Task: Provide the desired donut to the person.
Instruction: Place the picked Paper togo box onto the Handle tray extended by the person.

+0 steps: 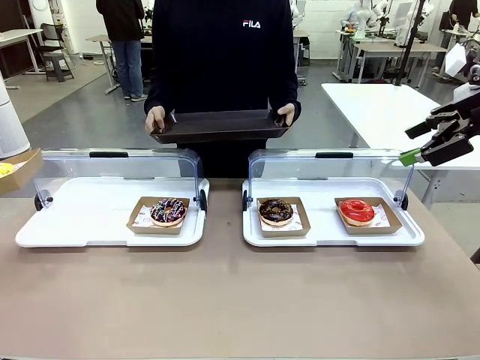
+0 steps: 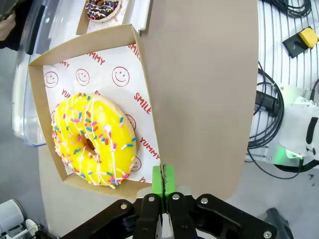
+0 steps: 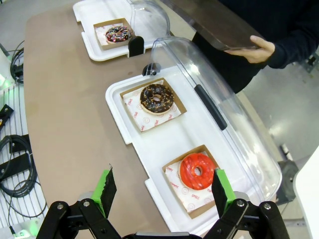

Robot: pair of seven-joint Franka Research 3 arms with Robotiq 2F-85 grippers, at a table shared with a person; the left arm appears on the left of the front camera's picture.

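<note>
A yellow iced donut (image 2: 92, 139) with coloured sprinkles lies in a cardboard tray (image 2: 144, 89) lined with printed paper. My left gripper (image 2: 163, 181) is shut on that tray's near rim. The same tray (image 1: 21, 171) shows at the front view's far left edge. The person (image 1: 221, 60) stands across the table, both hands holding a dark serving tray (image 1: 220, 124). My right gripper (image 1: 429, 146) hovers open at the right, above the right display case; in its wrist view the gripper (image 3: 164, 191) holds nothing, and the red donut (image 3: 197, 171) lies below it.
Two white display trays with raised clear lids stand side by side. The left one (image 1: 82, 217) holds a sprinkled chocolate donut (image 1: 168, 211). The right one (image 1: 322, 229) holds a chocolate donut (image 1: 276, 211) and a red donut (image 1: 357, 211). Bare brown table lies nearest me.
</note>
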